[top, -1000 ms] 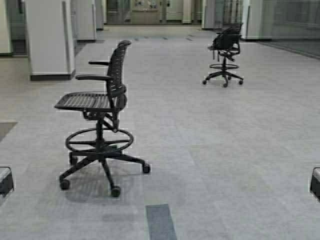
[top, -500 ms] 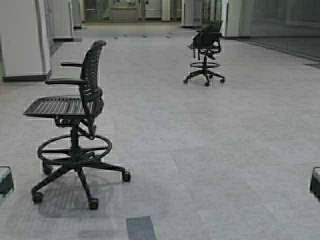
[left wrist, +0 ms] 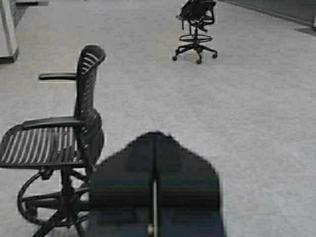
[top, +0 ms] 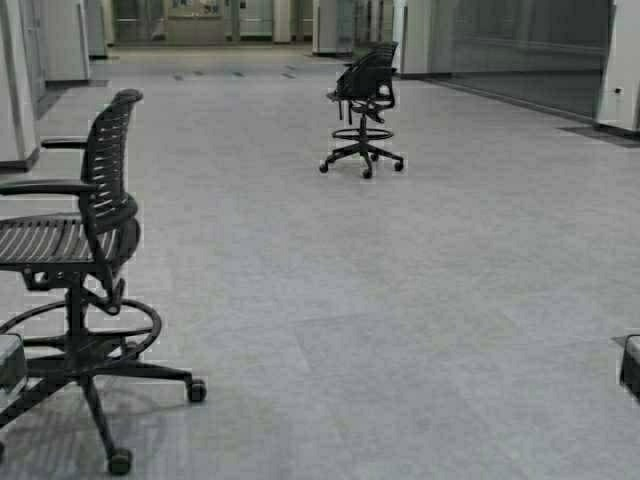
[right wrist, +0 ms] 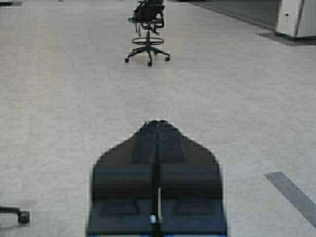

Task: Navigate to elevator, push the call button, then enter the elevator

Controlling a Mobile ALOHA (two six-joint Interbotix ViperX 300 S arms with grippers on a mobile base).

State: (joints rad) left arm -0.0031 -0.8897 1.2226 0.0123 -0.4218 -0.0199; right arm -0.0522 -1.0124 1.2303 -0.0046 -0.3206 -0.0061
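Grey speckled floor (top: 400, 300) runs forward in a broad open hall toward a far glazed lobby. Neither elevator doors nor a call button can be made out in any view, so their place and orientation cannot be told.

Near chair (top: 70, 260), black with slatted seat and back, stands at the robot's left, seat facing left, backrest upright, foot ring and castor base on the floor. Far chair (top: 362, 110), same type, stands well apart, ahead and slightly right of centre.

White column (top: 15, 85) rises at the left edge behind the near chair. Dark glass wall (top: 520, 50) lines the right side of the hall; a white post (top: 622, 65) stands at its near end.

Left end effector (left wrist: 154, 140) is clenched, fingers pressed together along a centre seam, pointing ahead past the near chair. Right end effector (right wrist: 158, 128) is likewise clenched, pointing ahead toward the far chair, over bare floor. Neither holds anything.
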